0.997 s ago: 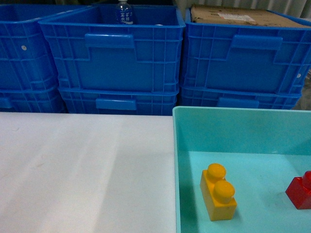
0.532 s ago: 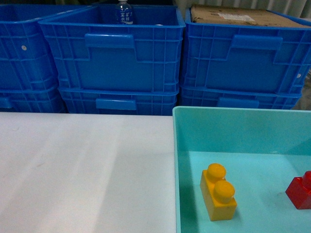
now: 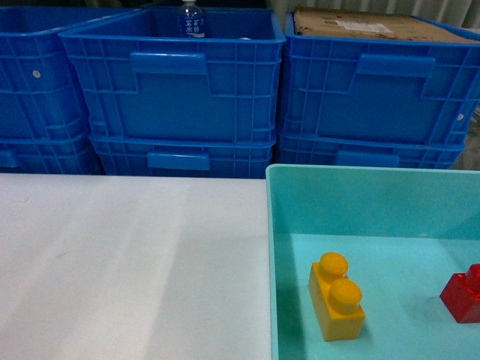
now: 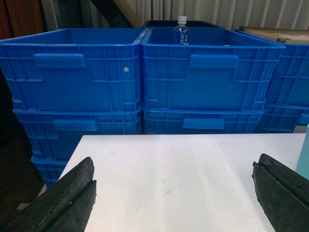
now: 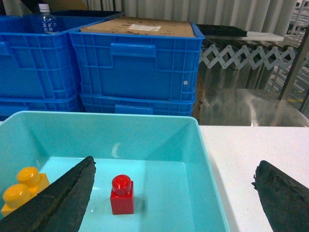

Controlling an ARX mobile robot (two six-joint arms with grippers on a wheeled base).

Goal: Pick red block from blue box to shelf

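Note:
The red block [image 5: 121, 195] stands upright on the floor of the blue box [image 5: 96, 135], a pale turquoise one. In the head view the red block [image 3: 463, 294] shows at the right edge, cut off by the frame, inside the blue box [image 3: 270, 247]. My right gripper [image 5: 175, 164] is open and hangs over the box's right wall. The block lies well beyond and below its fingers, untouched. My left gripper [image 4: 175, 166] is open over bare white table, holding nothing. The shelf is out of view.
A yellow-orange two-stud brick [image 3: 336, 296] sits in the same box, left of the red one. Stacked dark blue ribbed crates [image 3: 172, 82] line the far table edge, one holding a water bottle [image 3: 191, 19], another cardboard [image 3: 360, 24]. The white table [image 3: 127, 262] spreads left.

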